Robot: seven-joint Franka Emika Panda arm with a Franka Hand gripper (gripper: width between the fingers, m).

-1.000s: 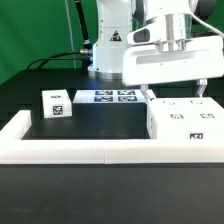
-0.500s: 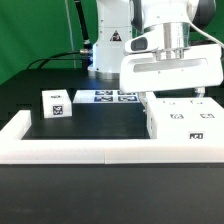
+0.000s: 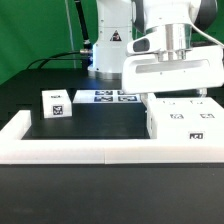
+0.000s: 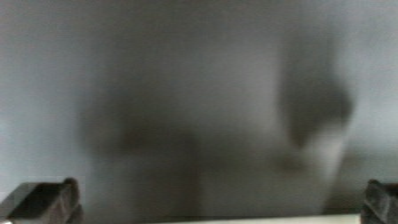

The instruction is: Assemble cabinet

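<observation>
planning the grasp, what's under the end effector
The big white box, tags showing, not yet gripped. The end effector covers the table behind it.

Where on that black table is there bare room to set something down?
The bare black stretch between the small cube and the large cabinet box, with the marker board behind and the white rail in front. The exterior view's right is crowded: the open gripper hangs over the box.

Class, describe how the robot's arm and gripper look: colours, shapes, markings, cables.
The arm is glossy white with rounded casings; a dark triangle sticker marks its base. A grey cylinder joins it to the gripper, a wide white block with two small dark fingers. Black cables trail behind the base.
</observation>
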